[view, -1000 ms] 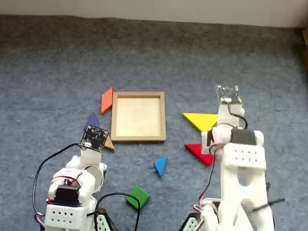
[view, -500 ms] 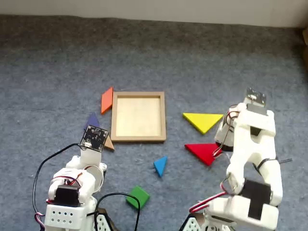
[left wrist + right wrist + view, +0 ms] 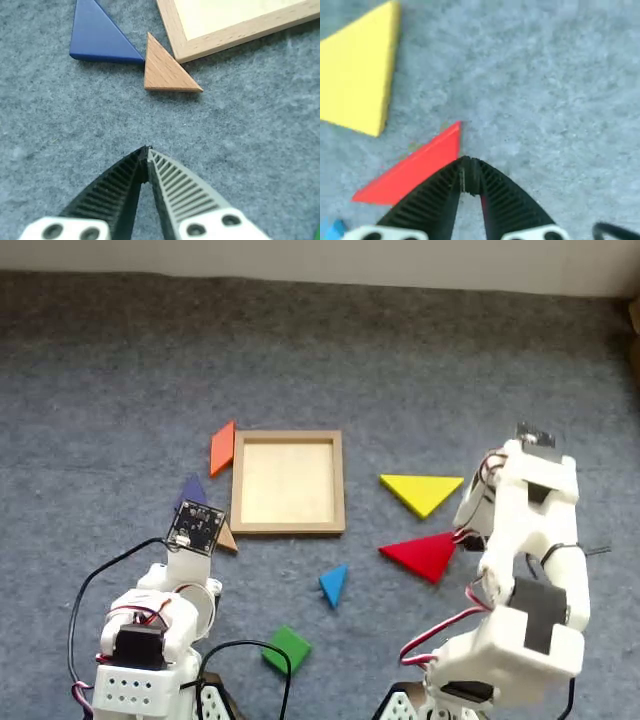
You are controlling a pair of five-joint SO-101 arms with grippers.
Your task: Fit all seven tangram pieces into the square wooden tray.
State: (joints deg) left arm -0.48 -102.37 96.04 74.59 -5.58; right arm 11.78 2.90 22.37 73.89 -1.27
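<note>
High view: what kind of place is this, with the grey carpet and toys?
Likely a robot practice table: grey carpet-like mat, two small white arms, and a wooden tray with coloured puzzle pieces scattered around.

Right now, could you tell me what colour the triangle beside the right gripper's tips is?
The triangle is red, clearest in the right wrist view.

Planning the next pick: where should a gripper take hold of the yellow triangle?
Probably from above, jaws straddling the yellow triangle near the corner opposite its long edge: it lies flat on the carpet, and the long edge looks too wide to span.
</note>
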